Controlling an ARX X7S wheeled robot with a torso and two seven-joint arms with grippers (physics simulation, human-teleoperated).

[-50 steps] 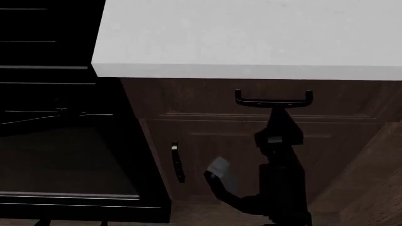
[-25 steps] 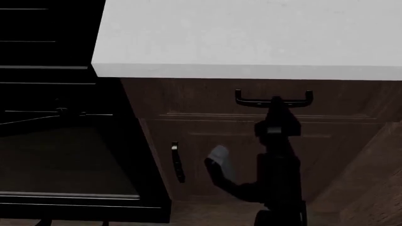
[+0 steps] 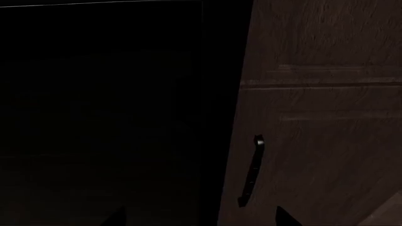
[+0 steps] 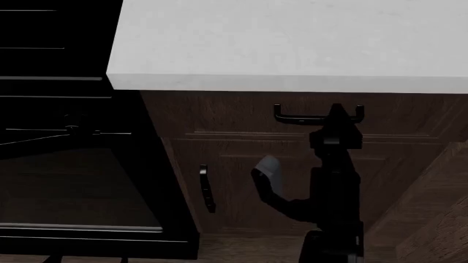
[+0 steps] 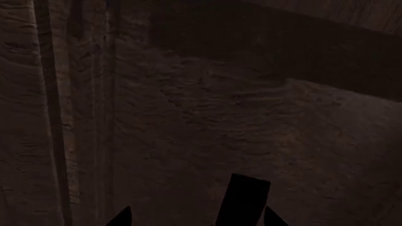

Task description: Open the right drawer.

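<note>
Since the earlier head frames the right gripper [image 4: 338, 112] has risen and shifted right, from just below the middle of the drawer handle [image 4: 296, 116] up to the bar's right half, its tip now overlapping the bar.

Left to right in the head view: black oven front [image 4: 66, 164]; cabinet door [image 4: 241, 186] with vertical black handle [image 4: 207, 189]; above it the right drawer [image 4: 219, 112], dark brown wood grain, front flush with the cabinet face directly beneath the white countertop [image 4: 292, 38]. Right arm comes up from below, in front of the door.

Left wrist view: only the oven's dark side, the door panel and its vertical handle; two dark finger tips [image 3: 285, 217] at the frame edge, spread wide, holding nothing. The left gripper's finger tips just appear at the bottom left edge of the head view.

Right wrist view: close wood grain and a shadowed ledge; the bar is not identifiable. Jaws: cannot tell whether closed or gripping the bar.
</note>
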